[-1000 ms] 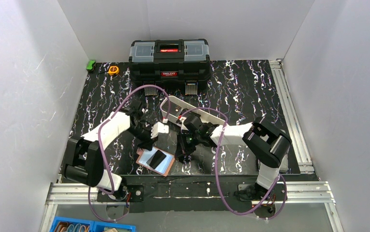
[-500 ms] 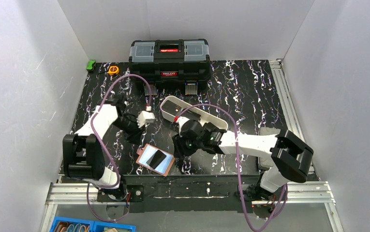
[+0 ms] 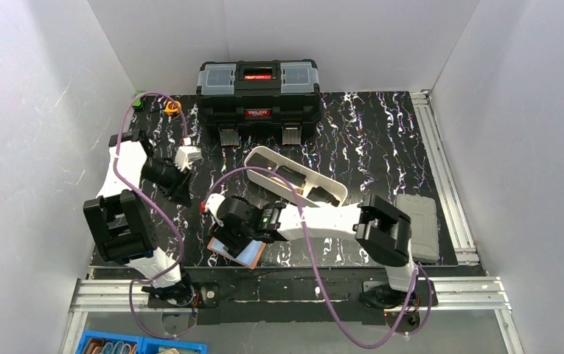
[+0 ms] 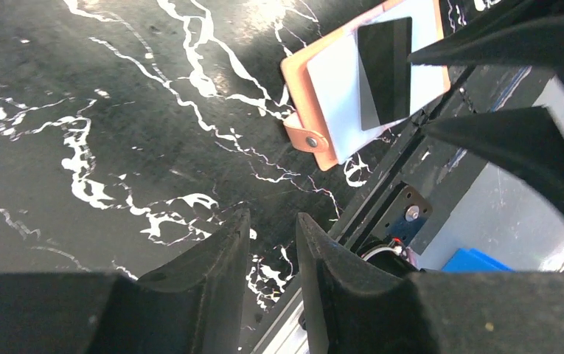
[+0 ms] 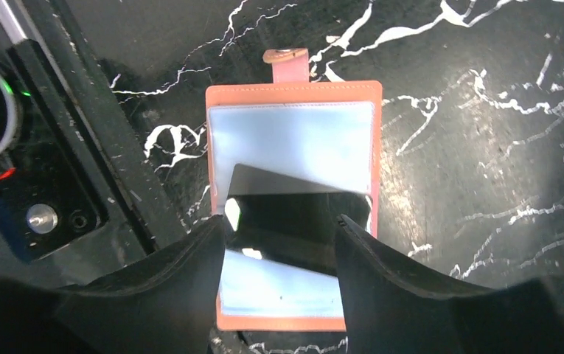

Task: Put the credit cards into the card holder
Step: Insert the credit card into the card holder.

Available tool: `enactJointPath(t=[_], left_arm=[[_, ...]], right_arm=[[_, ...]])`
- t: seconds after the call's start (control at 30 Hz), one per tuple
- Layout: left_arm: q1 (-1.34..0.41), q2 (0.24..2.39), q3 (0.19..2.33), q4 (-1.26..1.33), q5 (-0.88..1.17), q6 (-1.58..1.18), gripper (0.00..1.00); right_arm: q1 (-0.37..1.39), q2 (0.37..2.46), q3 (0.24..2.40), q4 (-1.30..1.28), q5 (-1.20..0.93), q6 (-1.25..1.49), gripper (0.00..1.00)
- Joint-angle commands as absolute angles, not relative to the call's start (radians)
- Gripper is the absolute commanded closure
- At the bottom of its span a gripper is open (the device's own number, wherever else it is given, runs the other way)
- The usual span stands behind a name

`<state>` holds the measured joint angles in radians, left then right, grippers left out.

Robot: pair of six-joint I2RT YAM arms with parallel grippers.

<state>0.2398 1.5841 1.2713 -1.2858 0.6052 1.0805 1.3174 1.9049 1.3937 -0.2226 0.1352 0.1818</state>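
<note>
The card holder [image 5: 293,96] lies open on the black marbled table, tan-pink with a snap tab and a pale blue-grey inside; it also shows in the top view [image 3: 250,256] and the left wrist view [image 4: 315,110]. One credit card [image 5: 293,210], dark and glossy, lies across its inside [image 4: 385,70]. My right gripper [image 5: 280,221] hovers open directly over the holder [image 3: 228,240], with a finger on either side of the card. My left gripper [image 4: 271,217] is off to the left [image 3: 175,190], clear of the holder. Its jaws stand a narrow gap apart with nothing between them.
A long white oval tray [image 3: 260,153] holding dark items lies mid-table behind the right arm. A black toolbox [image 3: 256,90] stands at the back, with an orange tape measure [image 3: 172,107] to its left. A grey pad [image 3: 417,225] is at the right, and a blue bin [image 3: 138,345] sits below the table edge.
The left arm drew back from the holder toward the back left, its jaws parting a little. The right gripper swung left to above the holder and opened.
</note>
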Motion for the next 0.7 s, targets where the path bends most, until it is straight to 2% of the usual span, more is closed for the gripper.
enactJointPath(t=[0.0,0.2,0.43,0.67], left_arm=[[0.293,1.618,1.366,-1.37,0.645,1.049,0.71],[0.357,1.693,1.467,-1.431,0.655,1.051,0.7],[0.364,1.691,1.476,-1.421,0.66,1.059,0.7],[0.364,1.658,1.438,-1.401,0.666,1.058,0.7]], right_arm=[[1.343,1.996,1.507,-0.272,0.133,0.068,0.36],[1.361,2.103,1.635,-0.334,0.126,0.01,0.35],[1.401,2.138,1.628,-0.347,0.091,-0.022,0.33],[1.414,2.166,1.625,-0.373,0.165,-0.049,0.34]])
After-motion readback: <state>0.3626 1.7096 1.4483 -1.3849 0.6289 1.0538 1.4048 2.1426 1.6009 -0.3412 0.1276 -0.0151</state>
